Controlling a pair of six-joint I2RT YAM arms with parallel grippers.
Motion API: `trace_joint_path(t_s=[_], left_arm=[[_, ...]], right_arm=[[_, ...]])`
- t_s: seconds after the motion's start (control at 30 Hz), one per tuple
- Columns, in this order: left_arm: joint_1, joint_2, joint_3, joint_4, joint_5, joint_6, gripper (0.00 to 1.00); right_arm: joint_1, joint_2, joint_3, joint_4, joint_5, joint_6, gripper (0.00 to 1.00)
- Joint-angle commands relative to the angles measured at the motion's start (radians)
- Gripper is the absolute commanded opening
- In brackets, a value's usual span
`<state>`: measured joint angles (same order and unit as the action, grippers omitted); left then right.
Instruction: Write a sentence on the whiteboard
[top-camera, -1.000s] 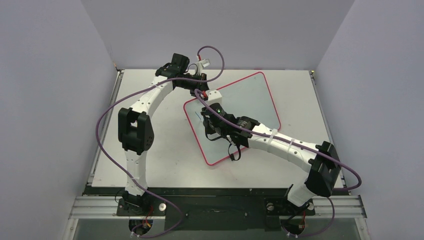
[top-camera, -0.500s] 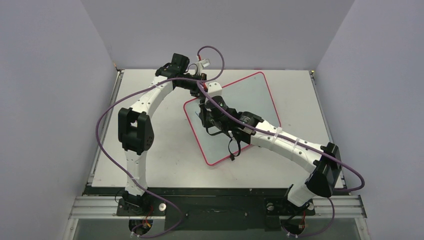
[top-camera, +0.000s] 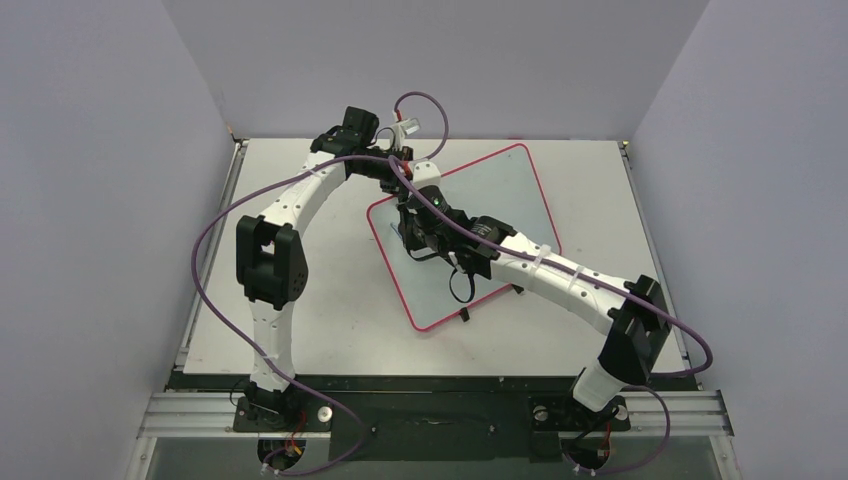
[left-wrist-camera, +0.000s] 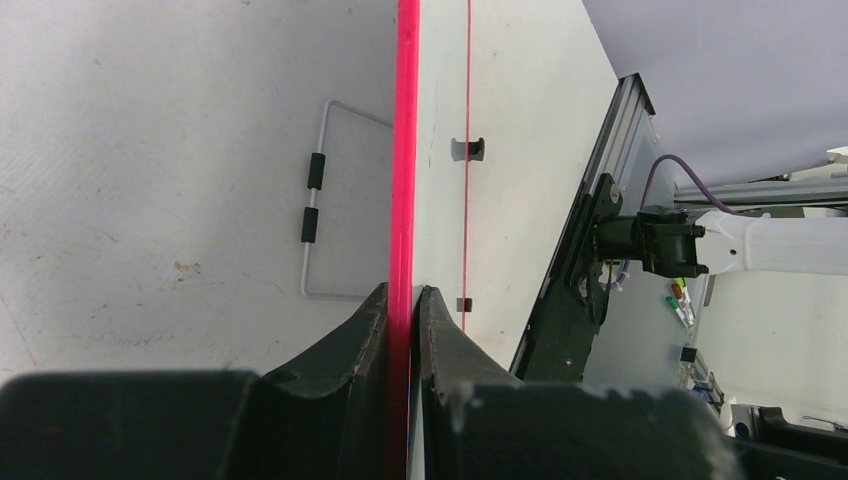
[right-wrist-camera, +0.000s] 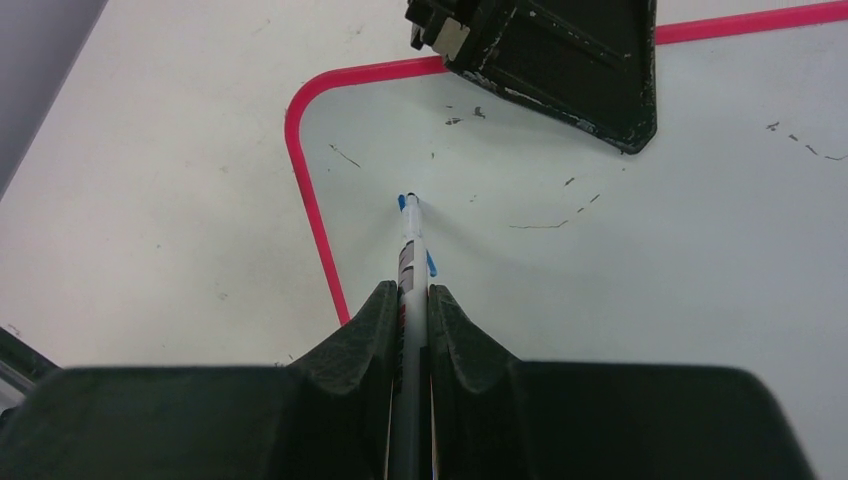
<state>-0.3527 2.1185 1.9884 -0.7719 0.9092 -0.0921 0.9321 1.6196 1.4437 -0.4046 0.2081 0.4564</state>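
The whiteboard is propped askew at a slope on the table, its white face edged by a red-pink rim. At the board's far-left edge, my left gripper is shut on the rim, one jaw on each side. My right gripper is shut on a thin marker. The marker's blue tip sits on the board face, close to the rounded corner. Of the sentence, only a short blue stroke shows beside the marker. In the top view my right gripper hovers just in front of the left one.
Small black clips sit on the board's near edge. Faint grey smudges mark the face. A wire loop with black sleeves shows left of the rim. The left finger juts in above the marker tip. Grey walls enclose the table.
My right wrist has moved toward the far-left corner of the board, closer to the left gripper, and its elbow has shifted. The left arm and the board have stayed put.
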Motion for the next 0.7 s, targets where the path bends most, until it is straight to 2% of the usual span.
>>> trace_joint_path(t_s=[0.0,0.37,0.67], left_arm=[[-0.003,-0.034,0.033,0.011,-0.120,0.062,0.00],[-0.005,-0.042,0.035,0.007,-0.122,0.070,0.00],[-0.007,-0.051,0.030,0.007,-0.133,0.073,0.00]], right_arm=[[-0.006,0.011,0.050,0.043,-0.016,-0.003,0.00],[-0.011,0.018,0.036,0.049,-0.011,0.001,0.00],[-0.064,0.006,-0.002,0.047,-0.012,0.016,0.00]])
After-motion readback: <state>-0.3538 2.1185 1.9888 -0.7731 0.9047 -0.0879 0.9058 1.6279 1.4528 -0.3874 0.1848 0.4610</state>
